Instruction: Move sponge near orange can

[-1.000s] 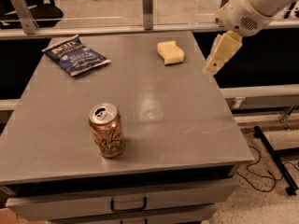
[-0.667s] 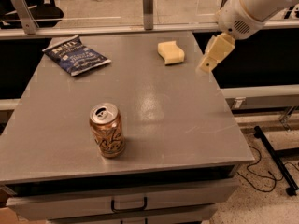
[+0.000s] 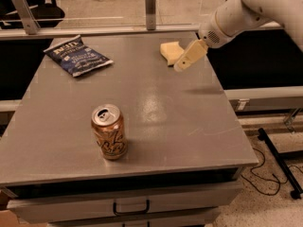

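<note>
While the sponge (image 3: 169,51) lies unmoved at the far right of the grey table (image 3: 189,126), the gripper (image 3: 181,65) has swung leftward and now hangs at the sponge's right edge. Whether it is spread or closed cannot be told. The orange can (image 3: 109,132) stands upright near the front, well apart from the sponge. A blue chip bag (image 3: 78,56) lies at far left.

can (image 3: 109,132) and bag (image 3: 78,56) lettering illegible

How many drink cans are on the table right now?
1. The orange can stands upright near the table's front edge, far from the sponge at the back, where the gripper hovers close beside it. No other can shows; none seems hidden.
</note>
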Robot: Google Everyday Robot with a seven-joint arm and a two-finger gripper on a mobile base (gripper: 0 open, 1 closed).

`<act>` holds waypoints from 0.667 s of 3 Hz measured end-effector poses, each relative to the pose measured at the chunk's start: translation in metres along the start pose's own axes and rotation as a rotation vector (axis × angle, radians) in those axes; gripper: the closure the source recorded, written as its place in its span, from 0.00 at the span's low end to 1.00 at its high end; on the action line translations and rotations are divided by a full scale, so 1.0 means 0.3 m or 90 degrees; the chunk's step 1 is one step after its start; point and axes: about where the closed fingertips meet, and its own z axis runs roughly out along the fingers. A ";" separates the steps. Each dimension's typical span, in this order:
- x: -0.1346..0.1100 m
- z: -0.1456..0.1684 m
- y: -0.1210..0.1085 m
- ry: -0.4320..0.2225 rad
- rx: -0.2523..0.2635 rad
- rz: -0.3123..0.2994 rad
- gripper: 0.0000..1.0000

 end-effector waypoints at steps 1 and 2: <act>-0.020 0.162 -0.078 -0.027 -0.008 0.052 0.00; -0.020 0.260 -0.114 -0.041 -0.016 0.092 0.18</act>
